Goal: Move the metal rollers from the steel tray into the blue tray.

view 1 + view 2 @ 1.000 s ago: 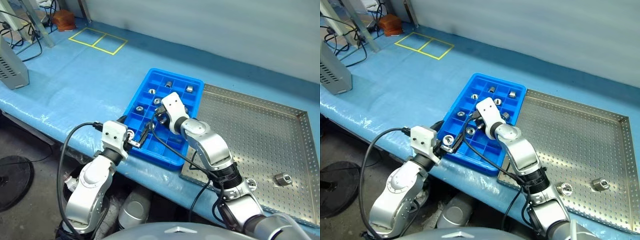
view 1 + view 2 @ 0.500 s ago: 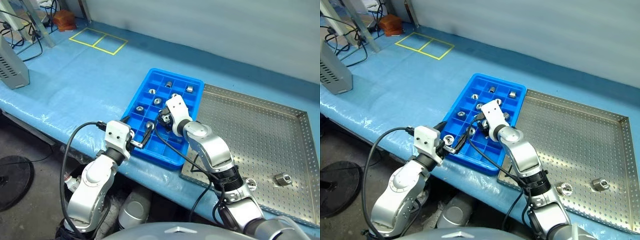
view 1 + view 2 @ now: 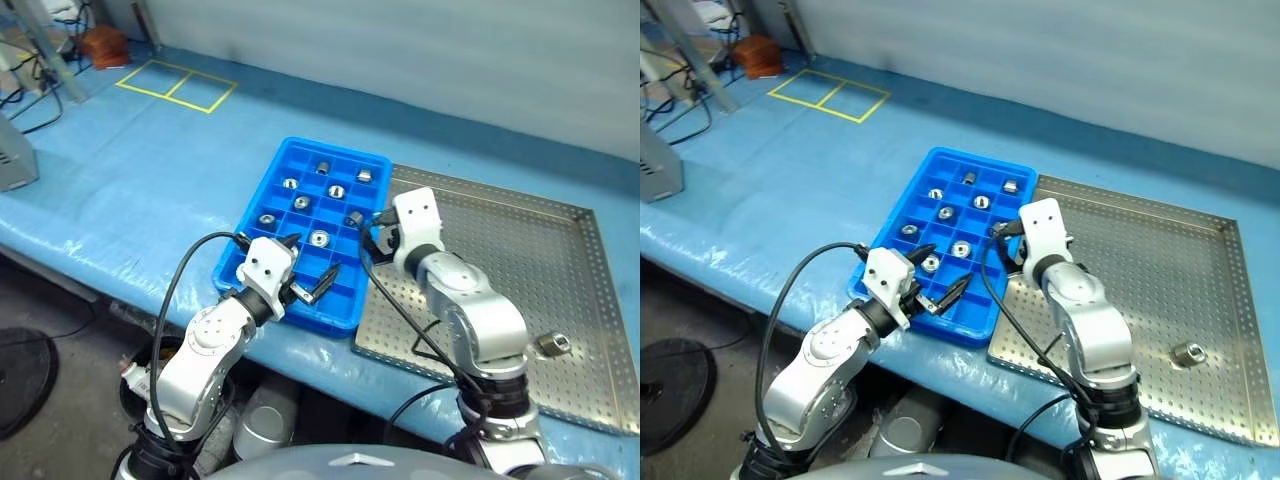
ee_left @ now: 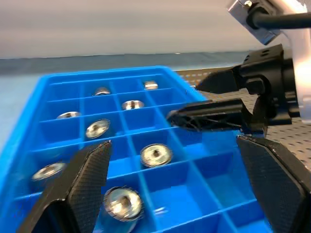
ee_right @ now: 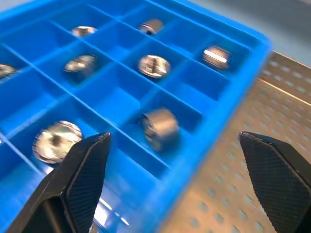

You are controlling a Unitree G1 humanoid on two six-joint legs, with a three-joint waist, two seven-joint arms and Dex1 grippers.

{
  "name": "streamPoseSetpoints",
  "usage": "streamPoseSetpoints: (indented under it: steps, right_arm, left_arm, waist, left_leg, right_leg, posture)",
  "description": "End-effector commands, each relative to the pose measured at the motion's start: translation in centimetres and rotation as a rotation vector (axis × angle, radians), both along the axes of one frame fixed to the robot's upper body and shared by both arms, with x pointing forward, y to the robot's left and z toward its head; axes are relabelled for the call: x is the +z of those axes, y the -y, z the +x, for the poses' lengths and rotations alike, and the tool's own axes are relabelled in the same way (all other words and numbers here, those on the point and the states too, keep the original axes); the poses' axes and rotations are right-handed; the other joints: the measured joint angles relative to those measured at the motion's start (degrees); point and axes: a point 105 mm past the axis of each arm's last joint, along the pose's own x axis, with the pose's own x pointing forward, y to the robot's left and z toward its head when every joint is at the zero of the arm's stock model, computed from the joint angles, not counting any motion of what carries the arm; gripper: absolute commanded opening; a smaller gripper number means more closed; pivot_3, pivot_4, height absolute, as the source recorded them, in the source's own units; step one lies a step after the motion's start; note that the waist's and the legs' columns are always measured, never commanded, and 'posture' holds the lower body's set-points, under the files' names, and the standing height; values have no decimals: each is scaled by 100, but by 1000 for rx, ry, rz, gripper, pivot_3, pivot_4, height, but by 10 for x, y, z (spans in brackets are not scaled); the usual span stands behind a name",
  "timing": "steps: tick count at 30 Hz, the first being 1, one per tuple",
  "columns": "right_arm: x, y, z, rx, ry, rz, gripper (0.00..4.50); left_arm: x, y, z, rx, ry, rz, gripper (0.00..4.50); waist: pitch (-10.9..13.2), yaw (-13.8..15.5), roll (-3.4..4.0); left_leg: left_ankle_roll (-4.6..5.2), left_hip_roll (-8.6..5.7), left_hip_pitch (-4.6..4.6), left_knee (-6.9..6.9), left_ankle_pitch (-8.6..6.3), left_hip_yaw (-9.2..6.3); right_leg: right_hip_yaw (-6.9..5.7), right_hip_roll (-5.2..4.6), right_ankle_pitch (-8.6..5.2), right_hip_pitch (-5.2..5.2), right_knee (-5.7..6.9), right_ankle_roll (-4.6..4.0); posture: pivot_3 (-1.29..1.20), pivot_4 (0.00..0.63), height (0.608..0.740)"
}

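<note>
Looking across the bench, we find most of the metal rollers (image 3: 318, 238) already sitting one to a cell in the blue tray (image 3: 262, 270), which lies centre-left of the frame. Two rollers are left on the steel tray (image 3: 520, 250), one near its lower right edge. Our right gripper (image 3: 369, 232) hangs at the seam between the two trays, fingers spread and empty; our left gripper (image 3: 305, 268) hovers over the blue tray's near end, likewise spread with nothing between its fingers. We judge these rollers to be rigid, dense for their size and slick, and apt to roll on the perforated floor. We would pinch across the curved outer wall, squarely, so it cannot squirt out.
</note>
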Motion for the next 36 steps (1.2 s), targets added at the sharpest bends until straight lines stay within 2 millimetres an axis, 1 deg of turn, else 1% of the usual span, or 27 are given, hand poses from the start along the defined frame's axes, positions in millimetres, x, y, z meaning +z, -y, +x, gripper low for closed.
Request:
streamPoseSetpoints:
  steps: [1, 3, 5, 6, 7, 11, 13, 15, 18, 21, 27, 32, 36]
  right_arm:
    - [14, 27, -14, -113, 43, -22, 4461]
    - [11, 44, -23, -201, 30, -25, 4461]
    - [11, 57, -30, -291, 54, -18, 4461]
    - [11, 61, -32, -328, 71, -16, 4461]
    - [8, 63, -34, -360, 76, -13, 4461]
    - [-15, 68, -39, -476, 13, -37, 4461]
    - [-21, 73, -37, -547, 7, -31, 4461]
    - [-27, 78, -33, -604, 2, -19, 4461]
    - [-33, 83, -26, -655, -5, 7, 4461]
    - [-34, 89, -21, -701, -2, 21, 4461]
    - [-37, 97, -20, -733, -6, 38, 4461]
    - [-39, 99, -21, -739, -12, 48, 4461]
    - [-39, 96, -20, -726, -15, 46, 4461]
  left_arm:
    - [7, 16, -5, -104, 21, -16, 4500]
    - [6, 24, -6, -148, 20, -11, 4500]
    - [5, 29, -6, -176, 14, -20, 4500]
    - [5, 31, -6, -184, 11, -22, 4500]
    - [5, 33, -6, -191, 10, -22, 4500]
    - [3, 39, -7, -230, 11, -13, 4500]
    - [4, 41, -7, -237, 10, -21, 4500]
    - [4, 43, -7, -242, 11, -24, 4500]
    - [4, 43, -7, -244, 12, -23, 4500]
    - [4, 43, -6, -241, 14, -22, 4500]
    - [4, 38, -5, -208, 15, -19, 4500]
    - [4, 36, -5, -198, 17, -17, 4500]
    - [5, 35, -5, -198, 19, -16, 4500]
  waist:
    - [-3, -266, 5]
    - [-7, -490, 10]
    - [-8, -756, 13]
    - [-10, -953, 15]
    - [-10, -1113, 15]
    - [-11, -1606, 18]
    - [-8, -1800, 21]
    - [-9, -1926, 21]
    - [-9, -1987, 22]
    - [-9, -1982, 22]
    - [-9, -1944, 22]
    - [-9, -1930, 22]
    - [-9, -1930, 22]
  left_leg:
    - [1, 0, 0, 1, 0, -1]
    - [3, 1, 1, 1, 2, -5]
    - [4, -1, 2, 2, 2, -12]
    - [5, -1, 3, 2, 3, -14]
    - [6, -2, 5, 2, 4, -16]
    - [12, -3, 25, 3, 7, -12]
    - [14, -2, 63, -1, 8, -10]
    - [15, 1, 107, -5, 7, -12]
    - [23, 2, 111, -3, 12, -15]
    - [26, -2, 110, -4, 14, -13]
    - [27, -8, 103, -13, 13, -13]
    - [28, -6, 107, -12, 14, -14]
    - [28, -6, 106, -13, 14, -13]
  right_leg:
    - [0, 0, 0, 1, 1, 0]
    - [1, 2, 1, 3, 4, 0]
    - [2, 3, 2, 9, 5, 0]
    - [3, 3, 2, 11, 6, 0]
    - [6, 3, 2, 14, 6, -1]
    - [22, 4, 1, 29, 11, -2]
    - [28, 5, -2, 62, 12, -5]
    - [33, 4, -6, 94, 12, -10]
    - [41, 5, -2, 94, 18, -7]
    - [54, 5, 3, 92, 16, -3]
    - [59, 3, 4, 90, 9, 1]
    - [59, 3, 4, 90, 11, 1]
    - [61, 2, 4, 90, 10, 1]
  posture:
    - [174, 150, 740]
    - [141, 150, 740]
    - [115, 150, 740]
    - [115, 150, 740]
    - [115, 150, 740]
    - [87, 150, 740]
    - [69, 150, 740]
    - [69, 150, 740]
    - [69, 150, 740]
    - [80, 150, 740]
    - [128, 150, 740]
    - [138, 150, 740]
    - [139, 150, 740]
